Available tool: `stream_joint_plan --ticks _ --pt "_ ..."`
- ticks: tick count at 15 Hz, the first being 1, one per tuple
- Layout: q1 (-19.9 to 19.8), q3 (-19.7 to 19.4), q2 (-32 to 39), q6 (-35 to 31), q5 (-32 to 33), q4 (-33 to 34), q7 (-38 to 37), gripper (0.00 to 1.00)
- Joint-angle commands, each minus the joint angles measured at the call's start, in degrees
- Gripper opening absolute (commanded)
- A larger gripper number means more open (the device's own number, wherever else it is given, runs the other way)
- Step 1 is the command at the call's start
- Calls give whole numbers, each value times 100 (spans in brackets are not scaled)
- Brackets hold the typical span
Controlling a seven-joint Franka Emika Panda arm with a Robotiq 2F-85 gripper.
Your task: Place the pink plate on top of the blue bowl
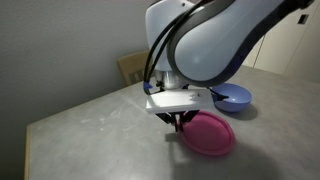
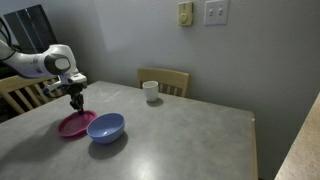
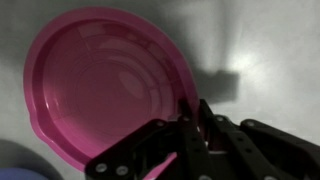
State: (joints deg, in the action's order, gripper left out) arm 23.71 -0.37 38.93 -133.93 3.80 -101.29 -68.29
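pink plate [image 3: 105, 85] | rim between fingers [image 3: 207, 135] | fingers pinched together on rim | beside blue bowl [image 2: 106, 127]

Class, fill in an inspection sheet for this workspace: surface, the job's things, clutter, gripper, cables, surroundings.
Surface: grey table, carrying every item below.
Job's things: pink plate lies flat on the table beside the blue bowl. The bowl is upright, and the plate is not yet on it.
Clutter: white mug near the table's far edge.
Gripper: gripper is down at the plate's rim with its fingers close together. It grips the plate.
Cables: black cable runs along the arm.
Surroundings: wooden chair behind the table, wall switches above it.
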Motion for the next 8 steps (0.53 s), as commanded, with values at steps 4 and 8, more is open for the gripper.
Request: stream_joint_plan --ticks 4,8 --pt "87 -89 -226 1151 491 501 -315 3" --pt "21 -74 -271 1798 698 805 -371 3"
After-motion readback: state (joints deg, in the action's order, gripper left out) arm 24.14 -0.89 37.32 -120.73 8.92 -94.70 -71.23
